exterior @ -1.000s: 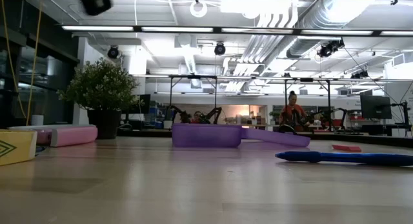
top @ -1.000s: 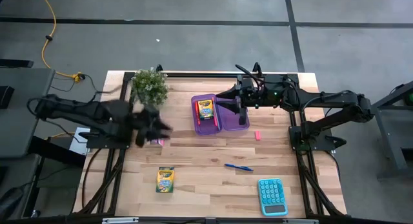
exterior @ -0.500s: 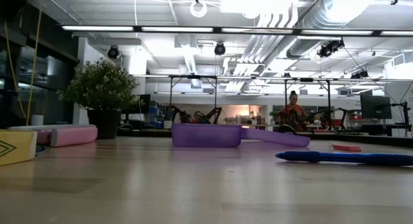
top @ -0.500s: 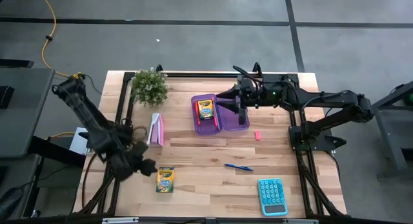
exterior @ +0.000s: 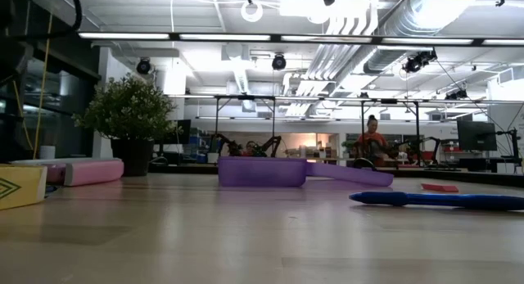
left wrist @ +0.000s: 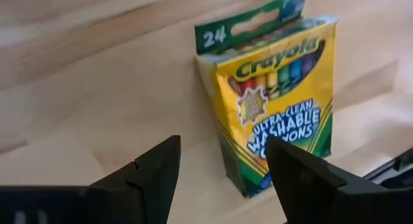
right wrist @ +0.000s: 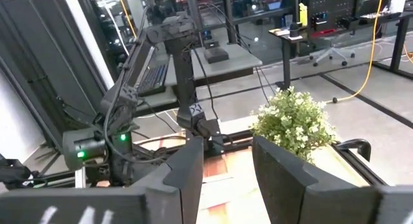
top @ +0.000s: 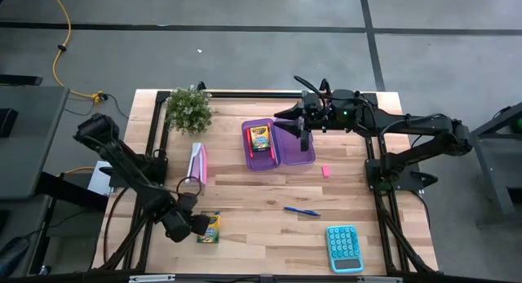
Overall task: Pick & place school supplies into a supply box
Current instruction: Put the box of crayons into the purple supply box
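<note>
Crayola crayon box [left wrist: 277, 101] lying face up on the worktop [top: 261, 234], just ahead of the left end effector [left wrist: 222, 153] and a little off its centre line, nearer one finger than the other. Fingers about half open, nothing held, low over the wood and not yet around the carton.

Judged as the reach-in before the grasp. To do it well: shift sideways until the carton sits midway between the fingers, line the pads up with the two long narrow sides, drop until the tips nearly graze the worktop, then close gently, since thin card crushes and slides easily. Lift straight up before swinging away.

Well ahead and across the worktop, purple supply box [top: 289, 156] lying open, a second crayon box [top: 258, 139] already in one half. Right end effector [top: 304, 130] hanging over the other half, fingers parted and empty; approach with care there. Blue pen [top: 302, 210] and pink eraser [top: 325, 171] waiting beyond.
</note>
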You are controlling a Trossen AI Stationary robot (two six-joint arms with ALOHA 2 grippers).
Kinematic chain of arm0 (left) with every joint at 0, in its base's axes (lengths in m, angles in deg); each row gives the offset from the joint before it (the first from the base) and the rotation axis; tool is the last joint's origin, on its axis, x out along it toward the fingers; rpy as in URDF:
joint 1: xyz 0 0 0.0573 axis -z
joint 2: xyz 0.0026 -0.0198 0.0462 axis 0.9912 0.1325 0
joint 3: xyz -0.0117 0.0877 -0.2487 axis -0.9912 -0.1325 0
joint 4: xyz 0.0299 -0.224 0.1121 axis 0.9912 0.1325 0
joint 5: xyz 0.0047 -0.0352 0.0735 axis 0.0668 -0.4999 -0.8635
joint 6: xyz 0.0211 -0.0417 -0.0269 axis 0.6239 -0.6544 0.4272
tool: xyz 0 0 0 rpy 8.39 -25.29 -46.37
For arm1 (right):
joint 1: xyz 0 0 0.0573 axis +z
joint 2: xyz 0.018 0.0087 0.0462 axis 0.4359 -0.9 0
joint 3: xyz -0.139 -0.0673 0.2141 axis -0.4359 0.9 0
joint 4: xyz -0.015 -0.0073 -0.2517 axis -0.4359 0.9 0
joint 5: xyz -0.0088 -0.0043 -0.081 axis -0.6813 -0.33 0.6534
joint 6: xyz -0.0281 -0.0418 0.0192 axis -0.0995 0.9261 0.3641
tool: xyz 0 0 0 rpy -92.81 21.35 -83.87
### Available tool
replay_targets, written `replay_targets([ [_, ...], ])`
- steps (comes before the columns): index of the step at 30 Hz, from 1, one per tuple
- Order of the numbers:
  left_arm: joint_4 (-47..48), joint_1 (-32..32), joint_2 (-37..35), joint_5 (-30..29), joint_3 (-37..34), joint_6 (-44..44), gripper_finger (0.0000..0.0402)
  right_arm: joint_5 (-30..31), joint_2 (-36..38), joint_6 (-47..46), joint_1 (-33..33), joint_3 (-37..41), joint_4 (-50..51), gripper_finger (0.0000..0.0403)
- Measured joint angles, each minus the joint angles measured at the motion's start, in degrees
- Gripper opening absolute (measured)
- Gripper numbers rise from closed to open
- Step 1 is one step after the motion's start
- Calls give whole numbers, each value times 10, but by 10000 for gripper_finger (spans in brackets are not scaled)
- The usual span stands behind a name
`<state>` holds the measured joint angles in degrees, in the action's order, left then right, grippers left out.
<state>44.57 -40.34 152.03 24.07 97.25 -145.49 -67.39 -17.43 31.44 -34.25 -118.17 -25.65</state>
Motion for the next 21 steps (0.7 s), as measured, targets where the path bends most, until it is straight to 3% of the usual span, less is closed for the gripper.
replay_targets([
  [12, -22, -5, 36, -27, 0, -11, 204, 0, 0, -15, 0, 0, 0, 126],
  [21, -35, -5, 43, -29, 0, -5, 101, 2, 0, -17, 0, 0, 0, 126],
])
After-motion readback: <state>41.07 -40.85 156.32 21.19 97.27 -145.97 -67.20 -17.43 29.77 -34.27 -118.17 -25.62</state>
